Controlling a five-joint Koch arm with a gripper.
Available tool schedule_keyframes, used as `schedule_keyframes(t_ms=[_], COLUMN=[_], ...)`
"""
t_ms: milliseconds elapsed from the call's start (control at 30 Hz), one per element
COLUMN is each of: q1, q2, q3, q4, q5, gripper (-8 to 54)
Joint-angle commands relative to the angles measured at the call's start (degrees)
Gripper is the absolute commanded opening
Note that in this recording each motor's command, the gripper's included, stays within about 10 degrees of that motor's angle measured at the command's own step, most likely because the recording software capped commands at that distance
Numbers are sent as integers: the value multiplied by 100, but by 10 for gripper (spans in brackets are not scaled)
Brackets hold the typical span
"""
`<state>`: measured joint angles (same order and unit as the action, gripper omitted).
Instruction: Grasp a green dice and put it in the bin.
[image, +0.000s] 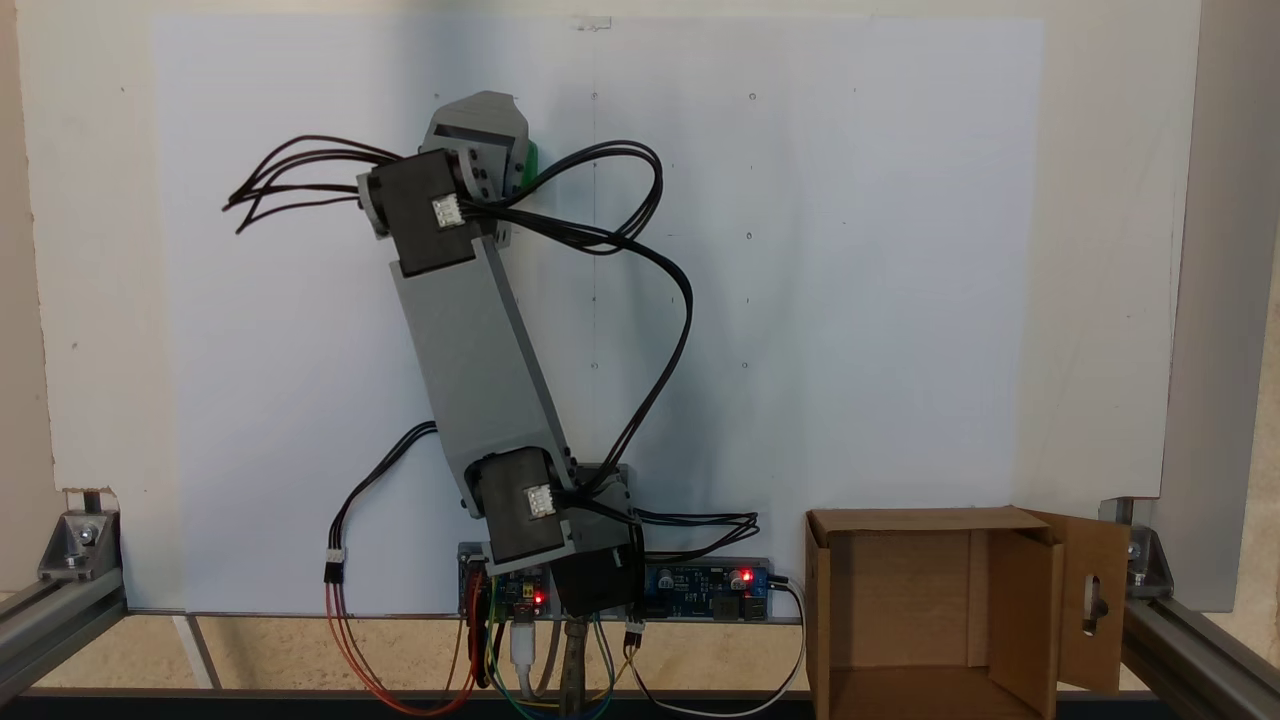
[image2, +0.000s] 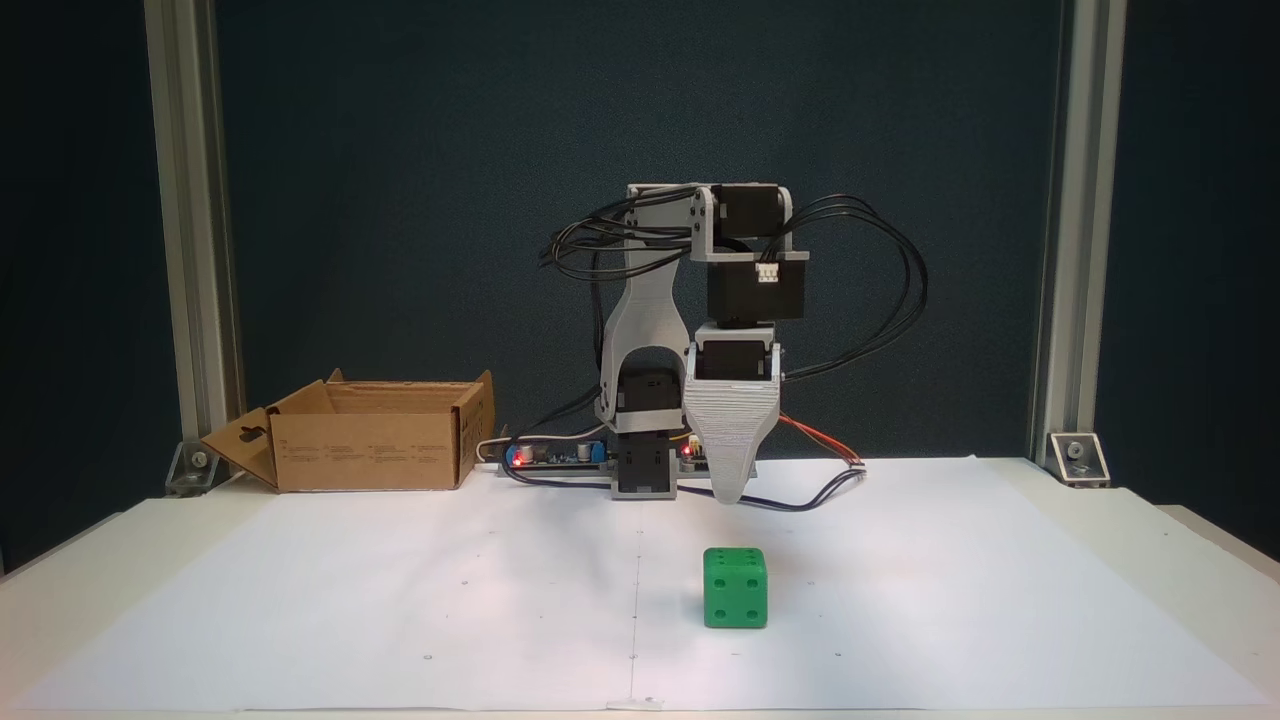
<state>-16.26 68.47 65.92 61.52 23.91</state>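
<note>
From my remote station I saw the gripper (image2: 735, 490) hanging point-down above the white paper (image2: 400, 580), its pale ribbed finger tapering to a single tip. The jaws lined up one behind the other for that camera, so I could not tell whether they were parted or closed. The green dice (image2: 735, 588) sat on the sheet directly below that tip and apart from it, with clear air between. Being a cube, it offered no long axis to align to. In a fixed view from above, a sliver of green (image: 532, 160) peeked out just beside the wrist. The bin (image2: 370, 440) stood well off to the left in the front view. I judged a straight descent was the next call.
</note>
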Motion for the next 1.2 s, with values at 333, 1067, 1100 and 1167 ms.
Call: schedule_keyframes(t_ms=[333,1067,1100,1167], q1=[-26,62,62,62], q2=[79,-158,-185,-229], q3=[571,1266,1266,1266], q4=[-861,-1881,-1881,-1881], q5=[360,352,352,352], gripper=[439,432,432,432])
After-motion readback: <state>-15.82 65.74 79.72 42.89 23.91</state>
